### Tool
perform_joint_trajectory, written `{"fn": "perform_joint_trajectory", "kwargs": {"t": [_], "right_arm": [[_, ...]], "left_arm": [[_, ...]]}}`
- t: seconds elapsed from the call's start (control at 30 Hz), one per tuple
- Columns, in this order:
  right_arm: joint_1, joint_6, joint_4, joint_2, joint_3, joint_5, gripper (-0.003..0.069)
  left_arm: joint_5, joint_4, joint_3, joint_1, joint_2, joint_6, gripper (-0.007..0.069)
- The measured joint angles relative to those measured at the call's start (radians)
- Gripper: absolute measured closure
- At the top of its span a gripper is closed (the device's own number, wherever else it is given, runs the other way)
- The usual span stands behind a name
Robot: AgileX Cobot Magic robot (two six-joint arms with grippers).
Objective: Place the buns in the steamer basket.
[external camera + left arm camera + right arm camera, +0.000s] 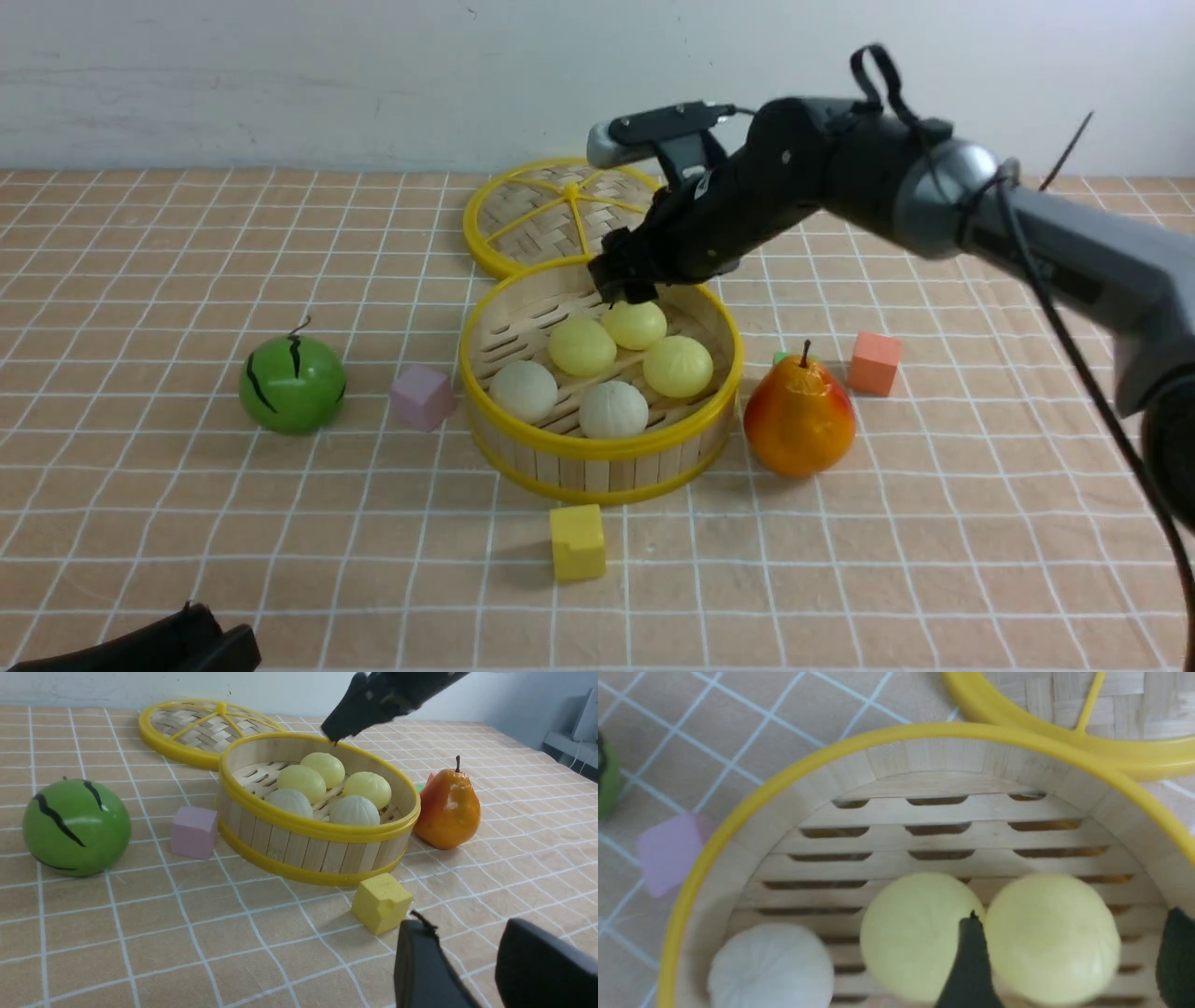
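Peach gridded cloth covers the counter (187,523) beneath a pale wall. All five buns (582,346) sit inside the steamer basket (597,459), three pale yellow ones behind two off-white ones, on its slatted bamboo floor. They look light, smooth and slightly squashy with faint pleats; a pinch across the round sides would probably suit. Right gripper (624,283) hovers over the far rim, jaws spread wide around nothing. Left gripper (472,961) hangs well above the counter at the near left, jaws parted and empty.
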Motion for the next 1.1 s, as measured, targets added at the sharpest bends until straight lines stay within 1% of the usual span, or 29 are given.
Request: {"fn": "perform_joint_trajectory", "kwargs": {"t": [0.03,0.13,0.2,0.23,0.27,0.3,0.37,0.4,0.43,0.47,0.5,0.53,0.63,0.73,0.87,1.07,1.1], "right_arm": [[0.0,0.012,-0.003,-0.008,0.0,0.012,0.0158],[0.0,0.12,-0.097,-0.152,-0.001,0.261,0.0209],[0.0,0.178,-0.154,-0.241,-0.001,0.404,0.0275],[0.0,0.198,-0.177,-0.277,0.008,0.441,0.0315],[0.0,0.211,-0.193,-0.314,0.032,0.458,0.0368],[0.0,0.219,-0.198,-0.33,0.038,0.462,0.0386],[0.0,0.248,-0.211,-0.437,0.15,0.474,0.0489],[0.0,0.254,-0.211,-0.445,0.161,0.474,0.0505],[0.0,0.271,-0.211,-0.489,0.219,0.478,0.054],[0.0,0.281,-0.212,-0.526,0.269,0.478,0.0558],[0.0,0.302,-0.214,-0.61,0.382,0.486,0.0606],[0.0,0.305,-0.214,-0.656,0.439,0.488,0.0623],[0.0,0.308,-0.201,-0.771,0.57,0.492,0.065],[0.0,0.309,-0.167,-0.857,0.635,0.493,0.0655],[0.0,0.309,-0.139,-0.928,0.659,0.494,0.0655],[0.0,0.309,-0.135,-0.964,0.66,0.494,0.0655],[-0.001,0.309,-0.15,-0.971,0.662,0.494,0.0655]], "left_arm": [[0.0,0.0,0.0,0.0,0.0,0.0,0.0387],[0.0,0.0,0.0,0.0,0.0,0.0,0.0387],[0.0,0.0,0.0,0.0,0.0,0.0,0.0387],[0.0,0.0,0.0,0.0,0.0,0.0,0.0387],[0.0,0.0,0.0,0.0,0.0,0.0,0.0387],[0.0,0.0,0.0,0.0,0.0,0.0,0.0387],[0.0,0.0,0.0,0.0,0.0,0.0,0.0387],[0.0,0.0,0.0,0.0,0.0,0.0,0.0387],[0.0,0.0,0.0,0.0,0.0,0.0,0.0387],[0.0,0.0,0.0,0.0,0.0,0.0,0.0387],[0.0,0.0,0.0,0.0,0.0,0.0,0.0387],[0.0,0.0,0.0,0.0,0.0,0.0,0.0387],[0.0,0.0,0.0,0.0,0.0,0.0,0.0387],[0.0,0.0,0.0,0.0,0.0,0.0,0.0387],[0.0,0.0,0.0,0.0,0.0,0.0,0.0387],[0.0,0.0,0.0,0.0,0.0,0.0,0.0387],[0.0,0.0,0.0,0.0,0.0,0.0,0.0387]]}}
